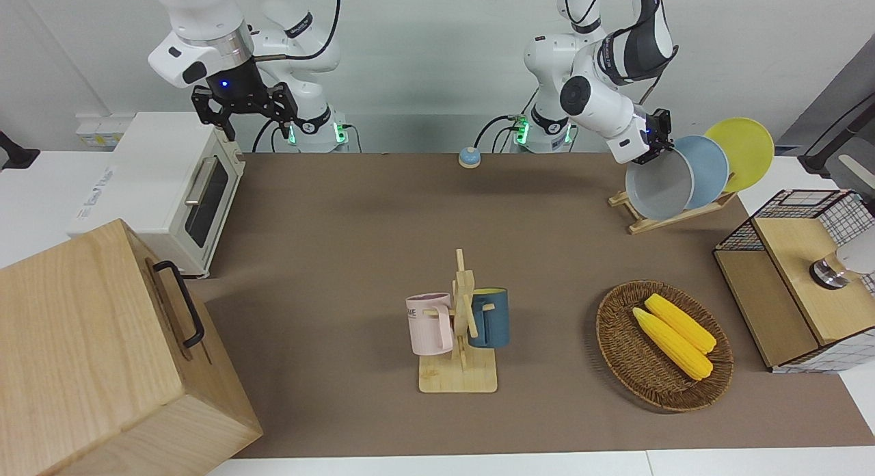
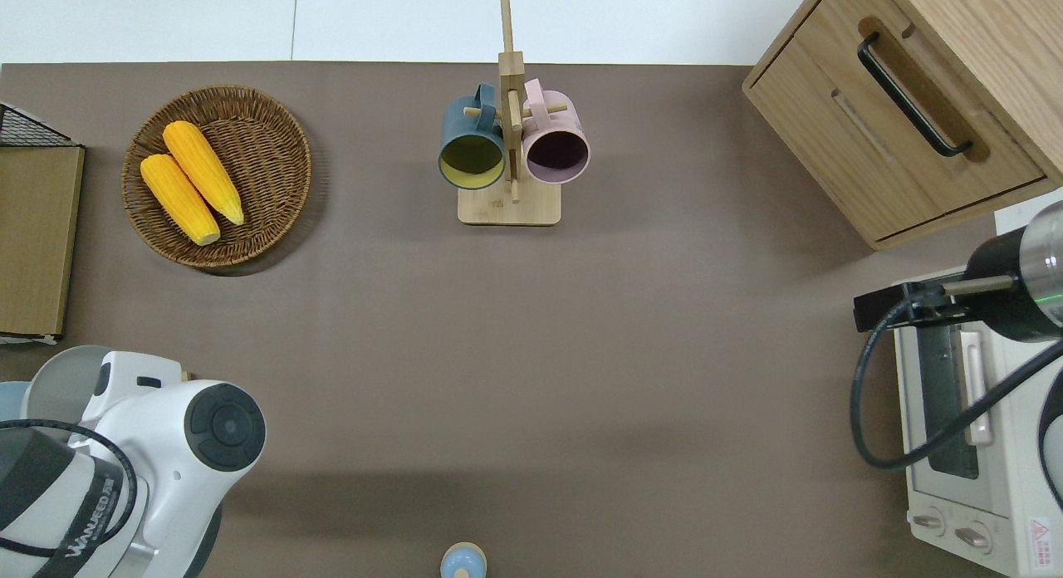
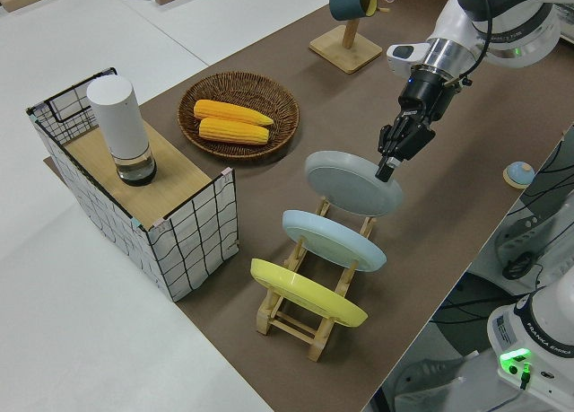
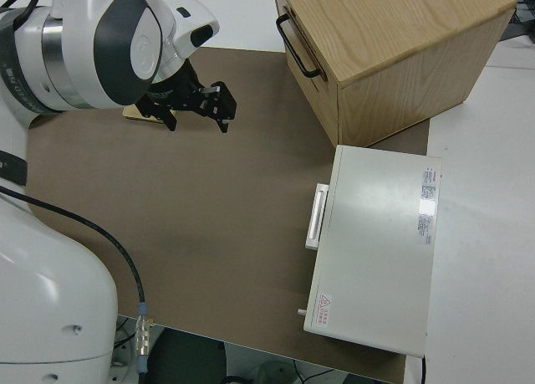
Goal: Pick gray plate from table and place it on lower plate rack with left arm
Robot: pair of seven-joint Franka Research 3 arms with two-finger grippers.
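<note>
The gray plate (image 1: 660, 185) (image 3: 350, 180) leans in the lowest slot of the light-wood plate rack (image 1: 649, 223) (image 3: 265, 315), at the left arm's end of the table close to the robots. My left gripper (image 1: 653, 148) (image 3: 387, 165) is at the plate's upper rim, shut on it. In the overhead view the left arm hides part of the gray plate (image 2: 58, 379) and all of the rack. A sky-blue plate (image 1: 711, 168) and a yellow plate (image 1: 745, 148) stand in the higher slots. The right gripper (image 1: 246, 113) (image 4: 196, 108) is parked, open and holding nothing.
A wicker basket (image 1: 615, 339) with two corn cobs lies farther from the robots than the rack. A wire-and-wood box (image 1: 793, 284) stands beside it. A mug tree (image 1: 465, 312) holds two mugs mid-table. A toaster oven (image 1: 171, 189) and wooden cabinet (image 1: 102, 353) fill the right arm's end.
</note>
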